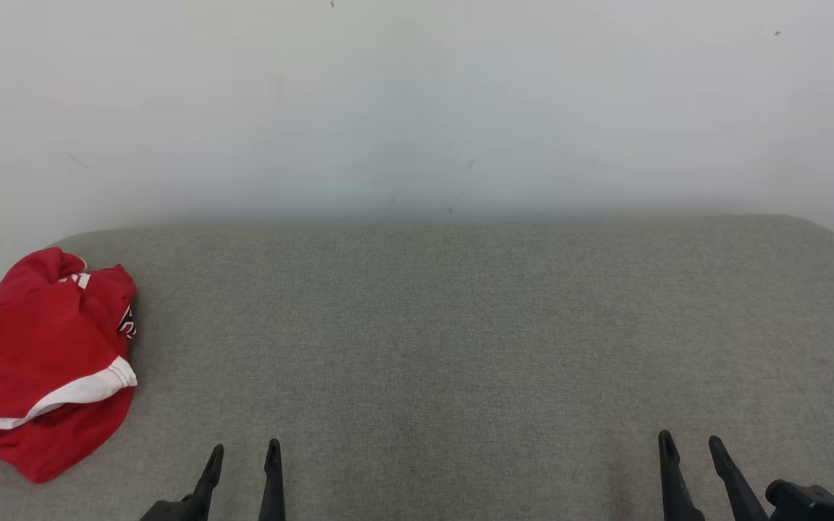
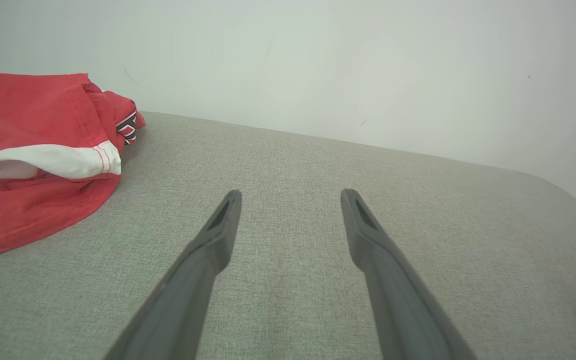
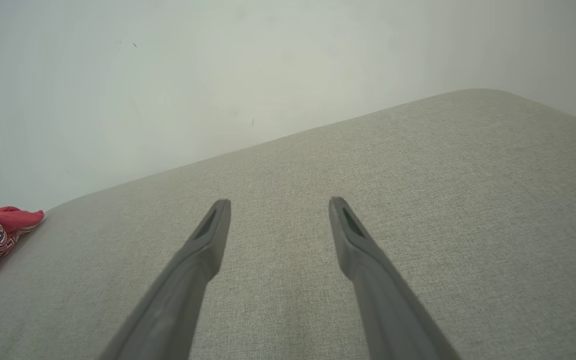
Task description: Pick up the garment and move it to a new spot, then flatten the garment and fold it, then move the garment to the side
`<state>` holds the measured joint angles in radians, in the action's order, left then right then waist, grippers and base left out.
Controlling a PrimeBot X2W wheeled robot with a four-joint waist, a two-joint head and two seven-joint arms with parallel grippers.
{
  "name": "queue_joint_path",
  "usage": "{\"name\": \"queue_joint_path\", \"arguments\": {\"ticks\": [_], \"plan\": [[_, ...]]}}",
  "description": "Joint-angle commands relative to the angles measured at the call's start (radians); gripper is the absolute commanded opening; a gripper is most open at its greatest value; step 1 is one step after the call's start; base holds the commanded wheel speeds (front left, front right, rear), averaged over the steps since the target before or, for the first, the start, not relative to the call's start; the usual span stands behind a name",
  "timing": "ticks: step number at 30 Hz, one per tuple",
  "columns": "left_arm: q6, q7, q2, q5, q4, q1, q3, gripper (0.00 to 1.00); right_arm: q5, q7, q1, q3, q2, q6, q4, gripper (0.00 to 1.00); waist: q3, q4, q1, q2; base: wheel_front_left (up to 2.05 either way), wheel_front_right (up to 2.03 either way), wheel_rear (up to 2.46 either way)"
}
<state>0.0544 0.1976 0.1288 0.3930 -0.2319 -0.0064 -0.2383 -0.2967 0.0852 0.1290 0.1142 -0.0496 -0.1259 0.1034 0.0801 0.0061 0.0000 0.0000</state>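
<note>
As the crumpled red, white-striped garment point(image 1: 40, 362) is lying at the left edge of the grey fabric desk point(image 1: 460, 347), my left tool point(image 1: 245, 447) is hovering nearer it than my right tool point(image 1: 691, 438), both wide and empty.

There was one garment point(image 1: 40, 362), red with white bands, one grey padded surface point(image 1: 460, 347) and one pale wall point(image 1: 417, 108). Two grippers were in view, the left gripper point(image 1: 245, 446) and the right gripper point(image 1: 691, 437). Each had two long dark fingers point(image 2: 218, 235), which made four fingers in all.
</note>
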Motion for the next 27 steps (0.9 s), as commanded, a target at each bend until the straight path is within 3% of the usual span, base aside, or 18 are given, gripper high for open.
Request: {"name": "queue_joint_path", "arguments": {"ticks": [1, 27], "plan": [[0.008, 0.011, 0.002, -0.027, 0.002, 0.007, -0.003, 1.0, 0.03, 0.006, 0.01, 0.002, -0.001, -0.006, -0.014, 1.0, 0.002, -0.002, 0.0, 0.0, 0.0, 0.0, 0.0], [0.027, 0.062, -0.015, -0.131, 0.005, 0.029, 0.002, 1.0, 0.202, 0.042, 0.037, -0.001, -0.001, -0.007, -0.033, 1.0, 0.006, 0.0, 0.0, 0.0, 0.0, 0.0, 0.0]]}}
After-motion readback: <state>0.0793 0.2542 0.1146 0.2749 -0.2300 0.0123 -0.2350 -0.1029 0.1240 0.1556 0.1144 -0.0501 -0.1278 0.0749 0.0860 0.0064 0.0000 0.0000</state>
